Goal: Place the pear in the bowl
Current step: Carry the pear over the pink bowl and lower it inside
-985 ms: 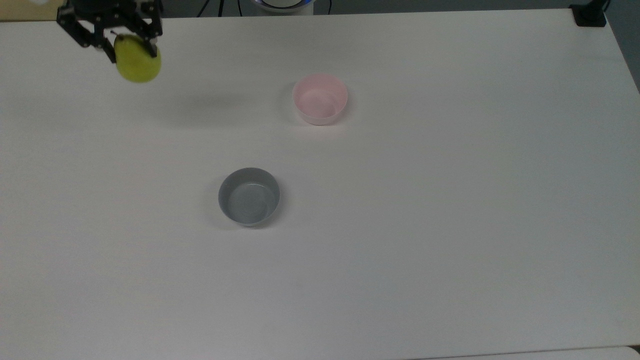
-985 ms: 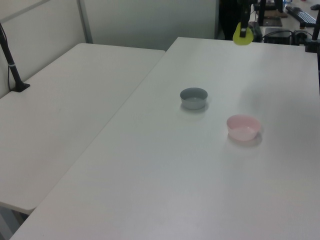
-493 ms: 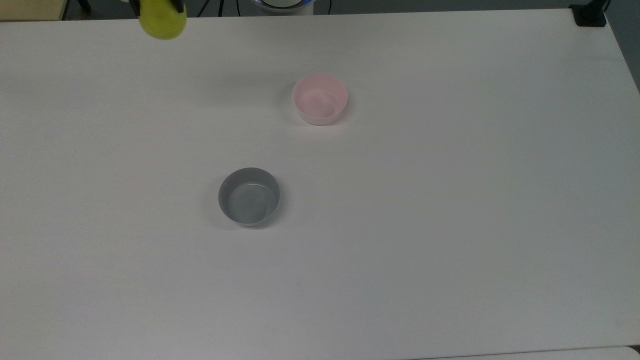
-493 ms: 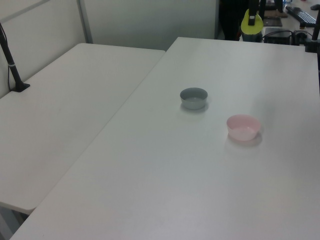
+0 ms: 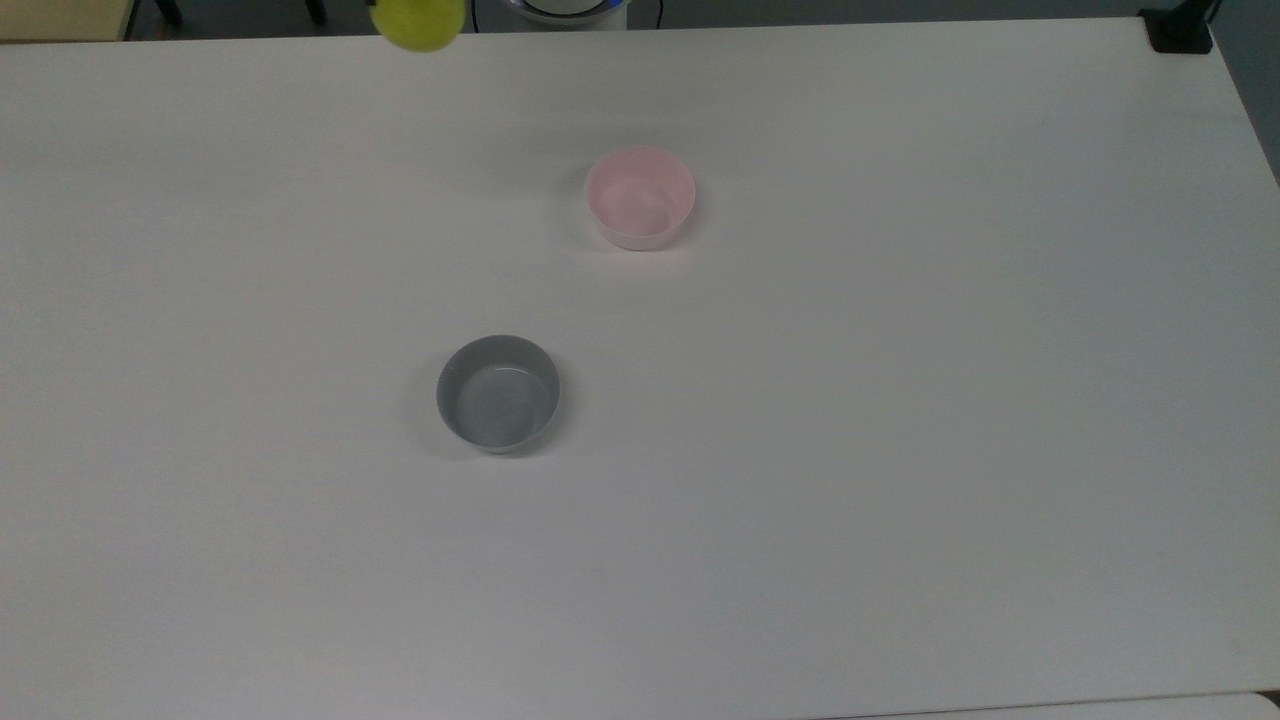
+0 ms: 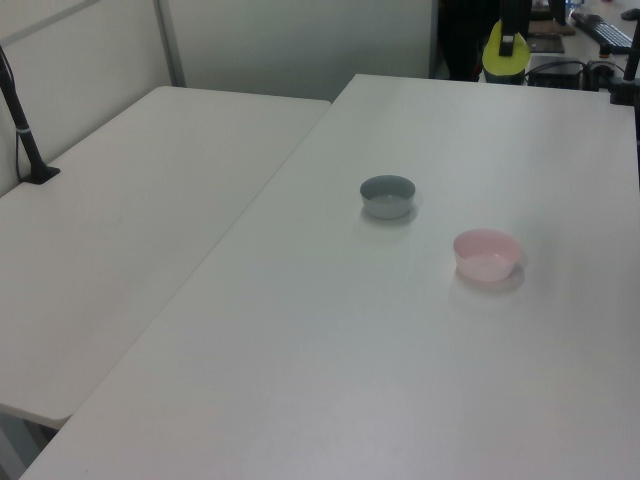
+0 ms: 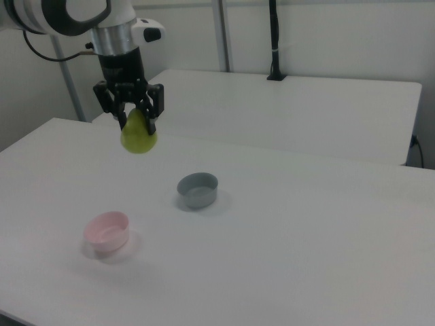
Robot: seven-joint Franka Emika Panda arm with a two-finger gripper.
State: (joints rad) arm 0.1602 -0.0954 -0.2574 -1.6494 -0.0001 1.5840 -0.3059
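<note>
The yellow-green pear hangs high above the table, with my gripper shut on its upper part. At the upper edge of the top view the pear shows cut off, left of the pink bowl. In the left view the pear hangs over the far table edge with a dark finger across it. The pale pink bowl stands empty on the white table. In the right view the pink bowl lies below and to the left of the pear.
An empty grey bowl stands nearer the top view's bottom, left of the pink one; the grey bowl sits right of the pear in the right view. A second white table adjoins. A black post is clamped at a corner.
My gripper has carried the pear up and toward the top view's right, from the far left corner to nearer the pink bowl. The bowls have not moved.
</note>
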